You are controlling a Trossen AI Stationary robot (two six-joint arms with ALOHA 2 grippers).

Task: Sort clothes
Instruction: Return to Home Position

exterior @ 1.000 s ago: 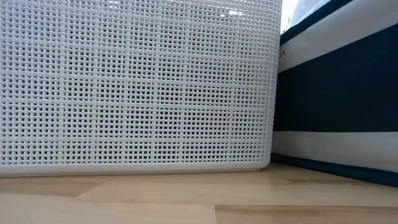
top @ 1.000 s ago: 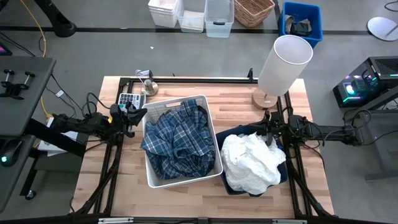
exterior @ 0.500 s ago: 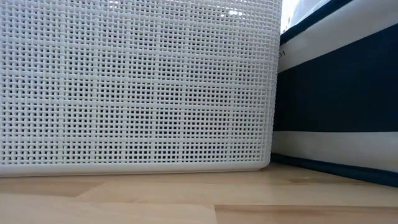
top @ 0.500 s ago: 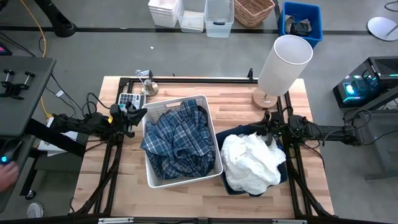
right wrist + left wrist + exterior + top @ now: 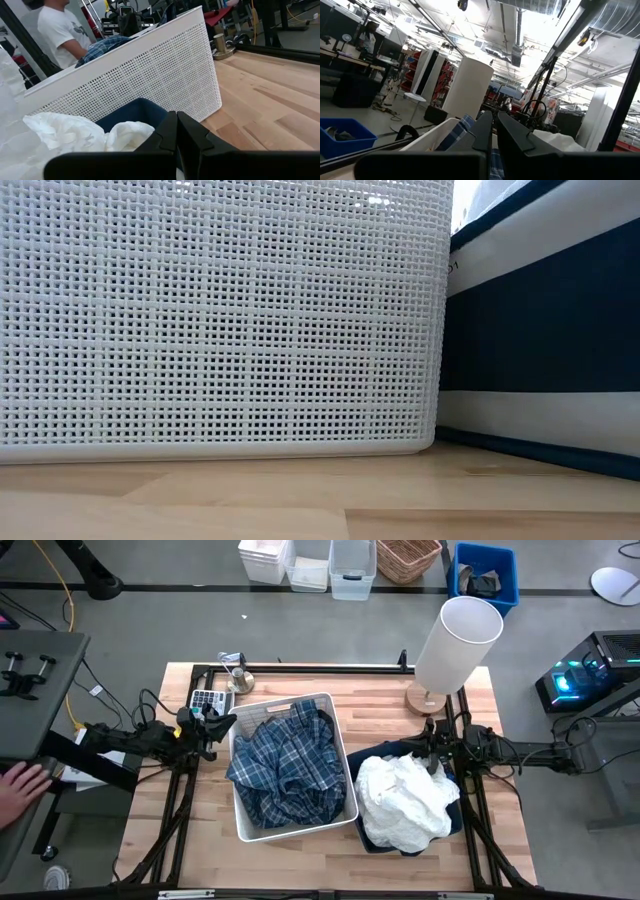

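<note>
A blue-and-white plaid shirt (image 5: 285,765) fills the white plastic bin (image 5: 249,830) at the table's middle. White garments (image 5: 405,802) are heaped in the navy blue bin (image 5: 455,820) to its right. My left gripper (image 5: 228,722) is shut and empty, just left of the white bin's far left corner. My right gripper (image 5: 428,762) is shut and empty at the far edge of the navy bin, above the white heap. The dark green and dark grey garments are hidden.
A white cylinder lamp (image 5: 456,643) on a wooden base stands at the table's far right. A calculator (image 5: 206,700) and a small metal object (image 5: 236,668) lie at the far left. A person's hand (image 5: 20,785) shows beyond the table's left edge. Bare wood lies at the near edge.
Both arms and the clothes have kept still. A person's hand has come into view at the left of the table, beyond its edge.
</note>
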